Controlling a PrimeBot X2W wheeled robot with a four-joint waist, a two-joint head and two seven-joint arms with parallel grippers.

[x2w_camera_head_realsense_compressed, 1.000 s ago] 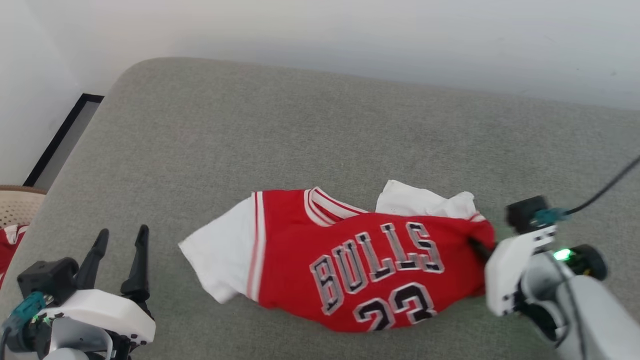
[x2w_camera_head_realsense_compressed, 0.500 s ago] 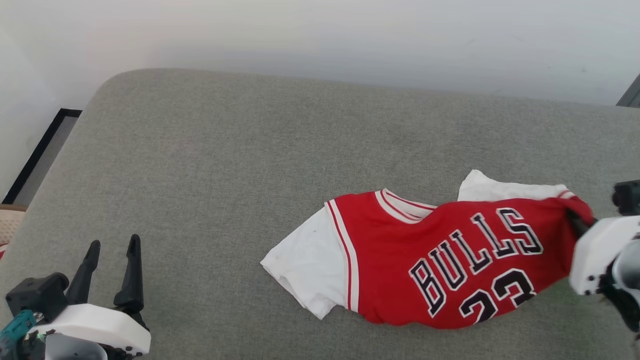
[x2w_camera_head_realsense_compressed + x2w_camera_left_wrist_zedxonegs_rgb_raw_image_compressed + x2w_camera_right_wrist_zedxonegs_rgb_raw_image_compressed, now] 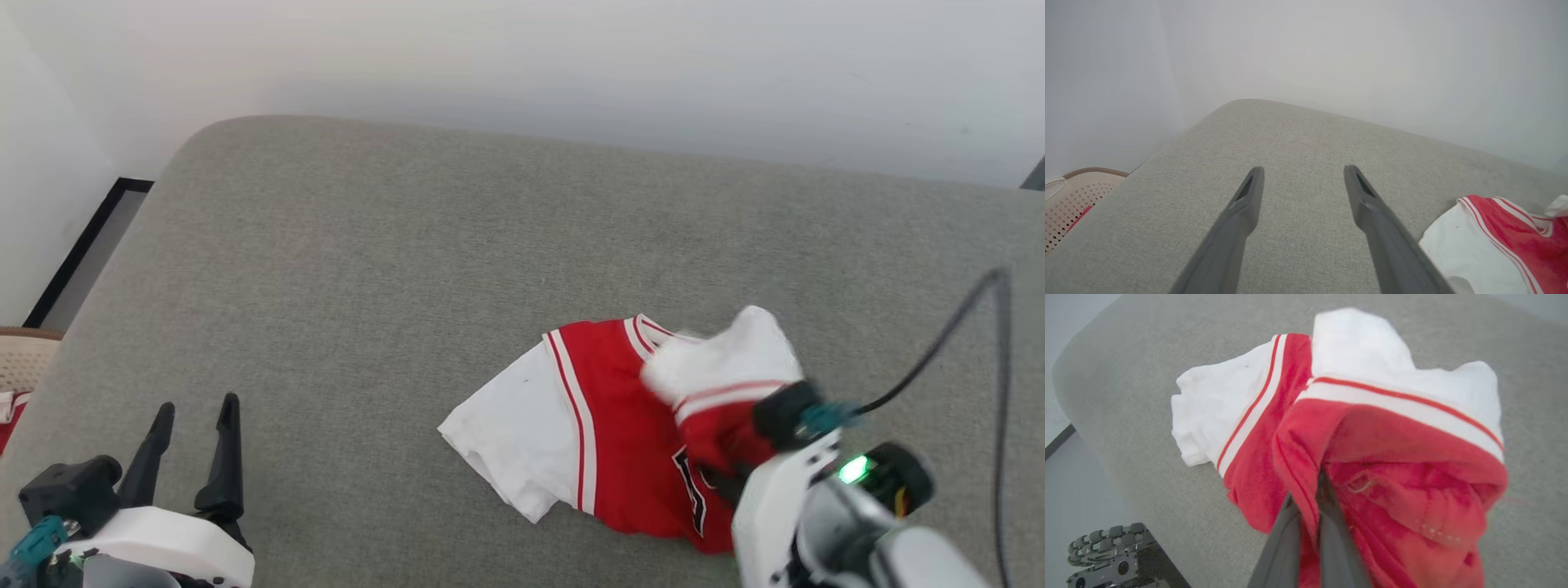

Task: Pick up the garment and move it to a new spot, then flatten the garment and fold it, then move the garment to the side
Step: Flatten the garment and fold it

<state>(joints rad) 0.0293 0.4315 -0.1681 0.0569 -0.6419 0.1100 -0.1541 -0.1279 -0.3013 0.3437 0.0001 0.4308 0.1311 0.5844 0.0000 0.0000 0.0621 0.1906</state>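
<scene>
The garment point(image 3: 620, 441), a red T-shirt with white sleeves and striped trim, lies bunched on the grey cushion point(image 3: 408, 261), right of centre. Its right part is lifted and folded over towards the left, hiding most of the lettering. My right gripper point(image 3: 727, 482) is shut on a red fold of the garment point(image 3: 1372, 465); in the right wrist view the fabric is pinched between the two fingers point(image 3: 1286, 531). My left gripper point(image 3: 192, 412) stands open at the lower left, well clear of the shirt. The left wrist view shows the garment point(image 3: 1502, 237) at its right edge, beside the spread fingers point(image 3: 1247, 200).
A beige perforated basket point(image 3: 20, 359) with red cloth inside stands off the cushion's left edge. A white wall runs behind the cushion. A black cable point(image 3: 963, 335) trails from my right wrist. Bare cushion stretches across the left and back.
My right gripper has dragged the shirt's right side up and over towards the left, bunching it and covering the lettering. The head camera has shifted. The left gripper has stayed open.
</scene>
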